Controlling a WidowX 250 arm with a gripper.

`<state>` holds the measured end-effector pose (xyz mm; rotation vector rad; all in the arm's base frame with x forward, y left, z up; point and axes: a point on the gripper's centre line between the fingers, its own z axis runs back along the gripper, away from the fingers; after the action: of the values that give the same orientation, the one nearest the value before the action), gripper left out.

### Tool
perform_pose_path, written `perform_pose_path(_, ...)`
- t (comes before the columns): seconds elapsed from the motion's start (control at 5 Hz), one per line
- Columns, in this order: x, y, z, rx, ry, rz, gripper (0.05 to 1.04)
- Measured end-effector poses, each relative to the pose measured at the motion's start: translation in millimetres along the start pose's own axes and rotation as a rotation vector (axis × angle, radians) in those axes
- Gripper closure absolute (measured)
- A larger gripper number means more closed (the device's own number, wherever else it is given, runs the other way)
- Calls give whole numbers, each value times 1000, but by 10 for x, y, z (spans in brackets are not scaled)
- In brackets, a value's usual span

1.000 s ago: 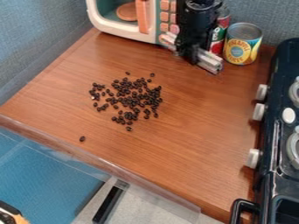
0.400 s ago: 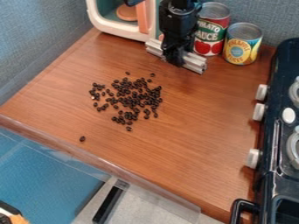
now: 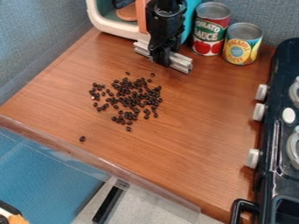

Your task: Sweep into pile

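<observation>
Gripper: was clamped on a silver bar, beyond the beans.
Beans: lay loosely scattered on the counter; one stray bean sat apart.
Progress: little gathering showed; sweeping and the stray remained.

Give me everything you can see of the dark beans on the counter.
The beans are small, oval and dark brown to black, slightly shiny, like coffee beans. They lie loosely in one uneven patch on the wooden counter, densest near its middle, with ragged edges. One stray bean sits apart, near the counter's front edge. Only the counter appears to touch them.
</observation>
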<state>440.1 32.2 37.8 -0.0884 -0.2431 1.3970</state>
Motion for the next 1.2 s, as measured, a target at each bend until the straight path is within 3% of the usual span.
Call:
perform_pose_path(0.2,-28,91,-145,39,7,-13,702)
perform_pose_path(0.6,-64,173,-209,52,14,-24,703)
perform_pose_path(1.2,-9,635,-94,87,46,59,703)
